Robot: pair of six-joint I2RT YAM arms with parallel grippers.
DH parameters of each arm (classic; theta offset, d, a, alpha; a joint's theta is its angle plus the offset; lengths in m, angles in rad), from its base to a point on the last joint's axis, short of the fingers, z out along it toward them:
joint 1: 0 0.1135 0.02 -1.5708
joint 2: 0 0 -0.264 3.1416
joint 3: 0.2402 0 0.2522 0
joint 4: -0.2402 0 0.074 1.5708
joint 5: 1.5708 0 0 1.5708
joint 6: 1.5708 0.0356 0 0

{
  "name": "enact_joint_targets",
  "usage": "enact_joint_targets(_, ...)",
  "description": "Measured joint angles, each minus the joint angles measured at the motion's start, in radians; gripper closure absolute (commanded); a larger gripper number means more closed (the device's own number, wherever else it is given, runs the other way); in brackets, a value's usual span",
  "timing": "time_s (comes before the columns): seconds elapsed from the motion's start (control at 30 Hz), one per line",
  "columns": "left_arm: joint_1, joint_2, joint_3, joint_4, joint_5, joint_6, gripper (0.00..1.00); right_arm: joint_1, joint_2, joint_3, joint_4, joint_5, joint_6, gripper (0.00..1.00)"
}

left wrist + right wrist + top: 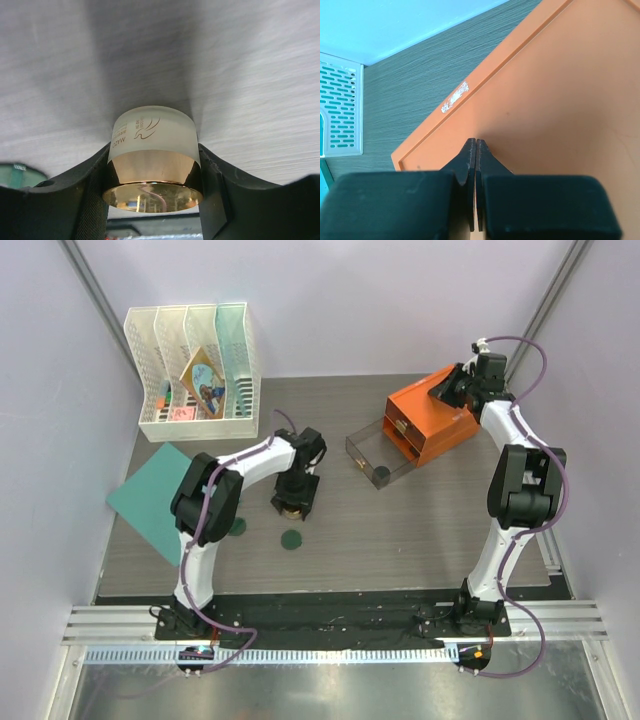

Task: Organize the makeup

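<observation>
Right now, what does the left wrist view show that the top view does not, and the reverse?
Left wrist only: the jar close up, with its frosted body, gold band and printed logo, and fingers against both sides. Top only: orange box, clear drawer, white rack, teal sheet, right hand over the box. Both: left hand, jar, grey table, a green disc.

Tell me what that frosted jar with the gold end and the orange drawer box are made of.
Small frosted white jar with gold end: body looks like frosted glass or plastic, matte and translucent; the gold end is mirror-shiny, probably plated. Orange drawer box: likely smooth matte plastic, with a moulded edge lip; its clear drawer seems transparent plastic.
</observation>
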Motion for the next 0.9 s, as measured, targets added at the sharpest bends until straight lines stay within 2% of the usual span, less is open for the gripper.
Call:
enact_joint_targets(0.1, 0.000, 0.035, 0.114, -0.016, 0.000, 0.000, 1.00, 0.000, 0.001, 0.002, -0.002, -0.002, 0.000, 0.99)
enact_joint_targets(0.27, 0.000, 0.085, 0.396, -0.043, 0.008, 0.000, 1.00, 0.000, 0.002, 0.003, -0.003, -0.003, 0.000, 0.99)
enact_joint_targets(0.43, -0.004, 0.108, 0.580, -0.035, 0.042, -0.018, 1.00, 0.000, 0.003, 0.004, -0.003, -0.003, 0.000, 0.99)
enact_joint_targets(0.57, -0.010, 0.189, 0.726, -0.031, 0.100, -0.052, 0.99, 0.000, 0.003, 0.004, -0.003, -0.003, 0.000, 0.99)
enact_joint_targets(0.73, -0.035, 0.320, 0.860, -0.001, 0.154, -0.098, 0.96, 0.000, 0.003, 0.004, -0.004, -0.003, 0.000, 0.99)
enact_joint_targets(0.9, -0.085, 0.379, 0.891, 0.042, 0.176, -0.121, 0.94, 0.000, 0.003, 0.004, -0.004, -0.003, 0.000, 0.99)
